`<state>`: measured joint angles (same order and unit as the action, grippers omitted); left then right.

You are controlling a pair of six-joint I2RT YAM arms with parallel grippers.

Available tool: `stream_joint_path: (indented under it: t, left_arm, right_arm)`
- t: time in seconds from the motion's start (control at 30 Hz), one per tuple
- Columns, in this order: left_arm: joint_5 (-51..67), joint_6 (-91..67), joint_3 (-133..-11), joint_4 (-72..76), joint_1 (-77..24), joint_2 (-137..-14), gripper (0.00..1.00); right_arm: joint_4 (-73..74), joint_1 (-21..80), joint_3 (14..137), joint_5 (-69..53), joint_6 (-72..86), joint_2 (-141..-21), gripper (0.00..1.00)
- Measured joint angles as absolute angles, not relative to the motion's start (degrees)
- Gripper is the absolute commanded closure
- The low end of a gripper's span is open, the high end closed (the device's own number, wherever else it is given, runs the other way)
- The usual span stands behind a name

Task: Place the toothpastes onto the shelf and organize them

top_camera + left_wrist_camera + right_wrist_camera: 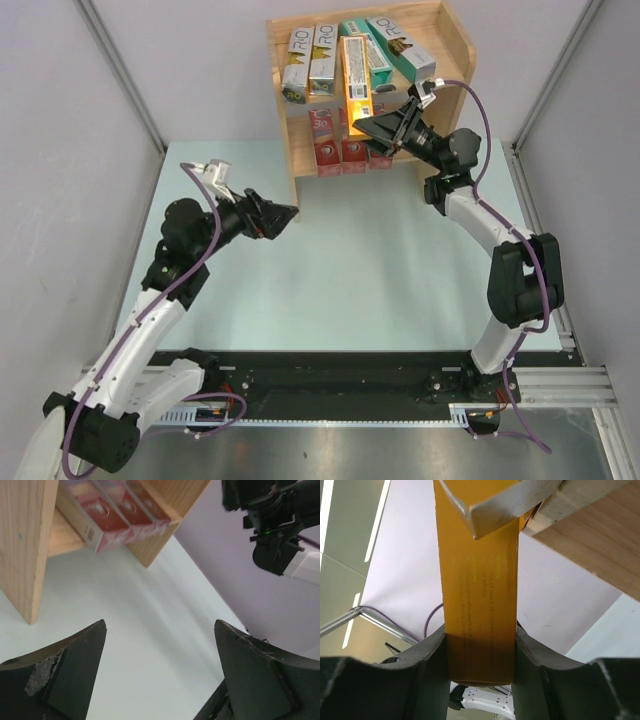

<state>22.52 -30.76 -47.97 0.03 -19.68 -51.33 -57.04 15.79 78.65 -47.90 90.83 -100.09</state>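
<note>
Pale green counter [380,270] fills my overhead view, and at its left side the left arm [180,270] reaches up and inward. Its jaws stand wide apart with nothing between them, hovering above the counter just beside the left side panel of the shelf [296,170]. On the left wrist camera I see both dark fingers [70,675] spread, with bare counter between them and the wooden panel up at the left.

The light wooden shelf sits at the far edge of the counter, near the middle. On its top tier, at the left, two silver cartons [310,62] lie side by side, touching. Below them, on the lower tier, three red cartons [351,150] stand in a row with their ends facing me; the left wrist view shows them packed tight against each other.

Just right of the silver pair lies the orange-yellow carton [355,85], pointing front to back on the top tier. The right jaws are clamped on its near end. On the right wrist camera the carton [480,605] runs straight up from between the fingers [425,680]. I cannot tell whether it rests flat on the board or hangs just above it.

Two teal-green cartons [398,48] lie aslant at the top tier's right. The right arm [500,250] rises from the counter's right side.
</note>
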Motion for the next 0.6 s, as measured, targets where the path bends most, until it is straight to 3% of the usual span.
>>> stream_joint_path:
  t: [0.4,0.6]
  left_arm:
    - [17.9,-22.7,-64.2,-6.1,-25.1,-56.8,0.1]
    - [14.0,-17.9,-71.8,-8.9,-32.3,-62.8,0.12]
  right_arm:
    - [-52.3,15.5,81.2,-47.4,91.1,-100.5,0.61]
    - [-50.0,15.3,82.2,-47.4,90.7,-100.5,0.47]
